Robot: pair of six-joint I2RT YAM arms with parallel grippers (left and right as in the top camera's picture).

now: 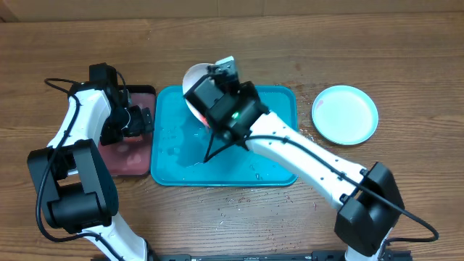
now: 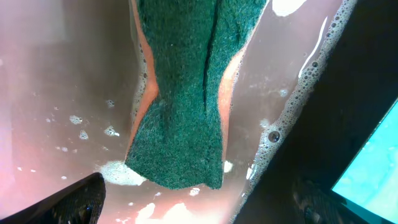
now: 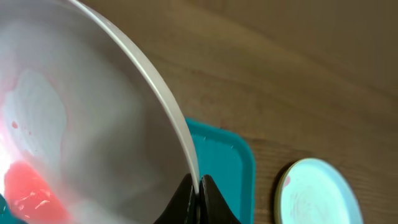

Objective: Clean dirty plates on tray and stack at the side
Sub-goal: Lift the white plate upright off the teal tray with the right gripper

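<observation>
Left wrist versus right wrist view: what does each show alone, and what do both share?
Left wrist only: a green scouring sponge in soapy water inside the small black tray. Right wrist only: the right gripper pinching the rim of the red-smeared round white plastic plate, and a round light blue plate on the wooden table. Both: a corner of the teal plastic tray.

The table is lit evenly and softly from above, and only faint shadows are cast. Bright glare is seen on the soapy water. The white plate is blurred at close range.
</observation>
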